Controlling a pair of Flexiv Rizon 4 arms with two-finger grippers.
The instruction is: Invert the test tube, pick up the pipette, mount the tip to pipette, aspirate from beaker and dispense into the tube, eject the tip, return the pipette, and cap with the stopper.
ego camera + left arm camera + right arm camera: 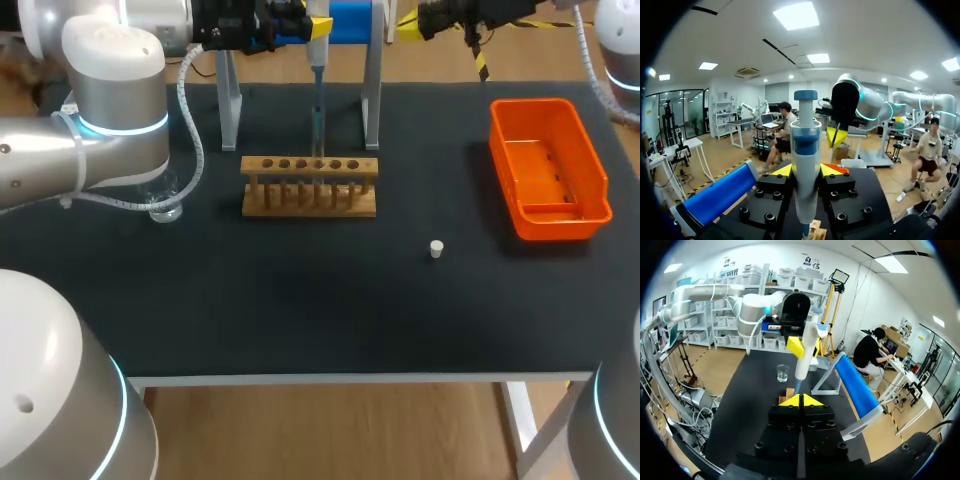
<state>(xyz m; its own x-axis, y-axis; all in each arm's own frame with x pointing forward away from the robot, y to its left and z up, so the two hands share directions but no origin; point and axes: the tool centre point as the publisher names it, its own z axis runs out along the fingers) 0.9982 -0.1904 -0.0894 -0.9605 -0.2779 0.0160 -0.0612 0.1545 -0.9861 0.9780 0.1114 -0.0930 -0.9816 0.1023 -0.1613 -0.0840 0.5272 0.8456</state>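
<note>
Where the pipette (318, 98) hangs, rack (310, 187) stands beneath.

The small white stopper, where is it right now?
In the head view the stopper stands alone on the black table, on the robot's right side, between the wooden rack and the orange bin, touching neither.
</note>
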